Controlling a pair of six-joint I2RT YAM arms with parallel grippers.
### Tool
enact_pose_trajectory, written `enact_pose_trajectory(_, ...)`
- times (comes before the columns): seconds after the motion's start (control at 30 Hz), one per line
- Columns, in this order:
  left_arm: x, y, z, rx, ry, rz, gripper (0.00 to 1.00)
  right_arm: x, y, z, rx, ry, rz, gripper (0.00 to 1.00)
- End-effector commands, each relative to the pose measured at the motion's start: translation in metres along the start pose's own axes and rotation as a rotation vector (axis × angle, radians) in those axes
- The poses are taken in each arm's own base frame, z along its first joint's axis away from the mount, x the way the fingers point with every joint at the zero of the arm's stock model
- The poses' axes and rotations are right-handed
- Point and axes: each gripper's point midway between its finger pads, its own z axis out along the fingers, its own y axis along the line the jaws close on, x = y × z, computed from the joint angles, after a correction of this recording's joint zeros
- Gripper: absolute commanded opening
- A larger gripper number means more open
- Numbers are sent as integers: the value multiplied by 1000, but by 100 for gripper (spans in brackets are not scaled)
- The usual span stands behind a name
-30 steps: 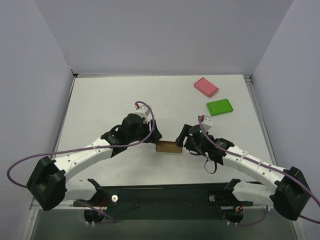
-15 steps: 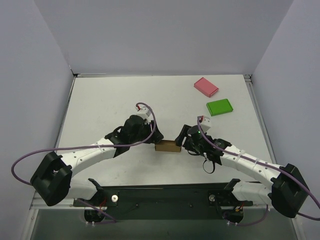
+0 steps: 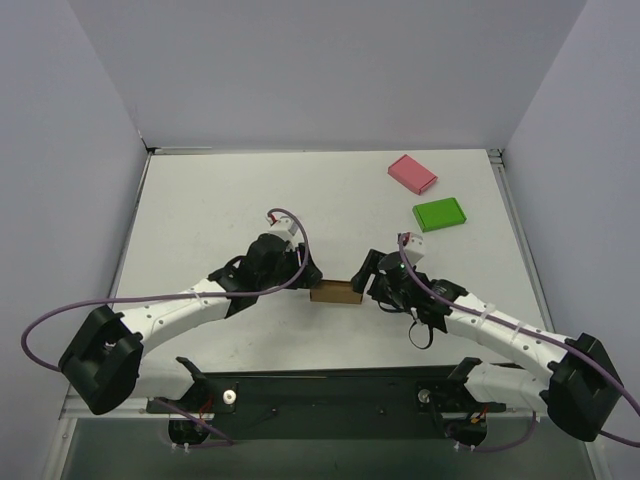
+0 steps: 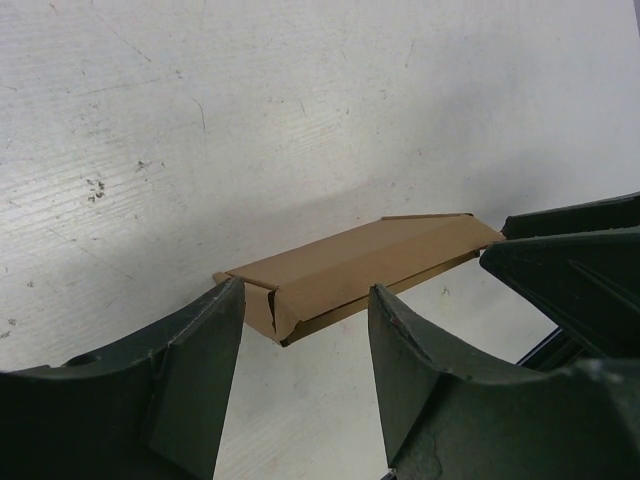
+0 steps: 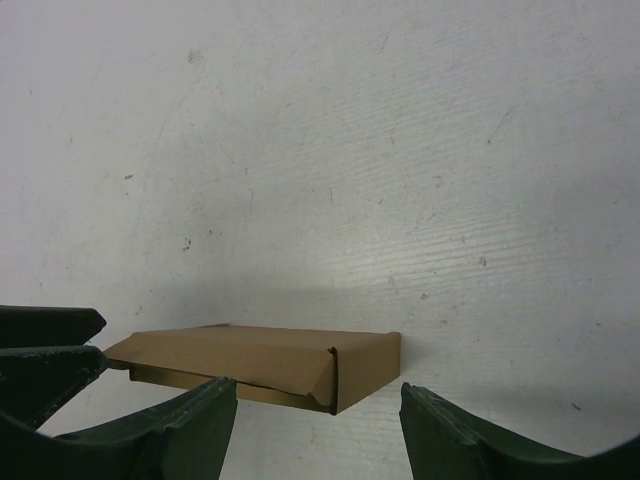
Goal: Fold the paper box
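Little changes: the paper box point(image 3: 336, 292) stays at frame centre on the counter point(image 3: 220, 200); the left end effector point(image 4: 305, 300) and right end effector point(image 5: 318, 390), both open, keep straddling its ends; the folding seems nearly finished.

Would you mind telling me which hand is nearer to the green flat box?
Right. The right hand sits at the right end of the paper box, the end toward the green flat box; the left hand sits at its left end, farther away.

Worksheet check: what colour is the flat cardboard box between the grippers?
Flat cardboard box: plain brown; right wrist view.
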Motion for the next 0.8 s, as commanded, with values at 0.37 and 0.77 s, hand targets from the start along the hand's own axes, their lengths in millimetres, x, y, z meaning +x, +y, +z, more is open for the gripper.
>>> enact_pose_trajectory(0.37,-21,-9,-2,28,-81,-60,62,-16,5,0,1,-32,37,71)
enact_pose_trajectory(0.77,-15,-7,-1,37,-81,-88,62,-10,0,7,18,-17,42,70)
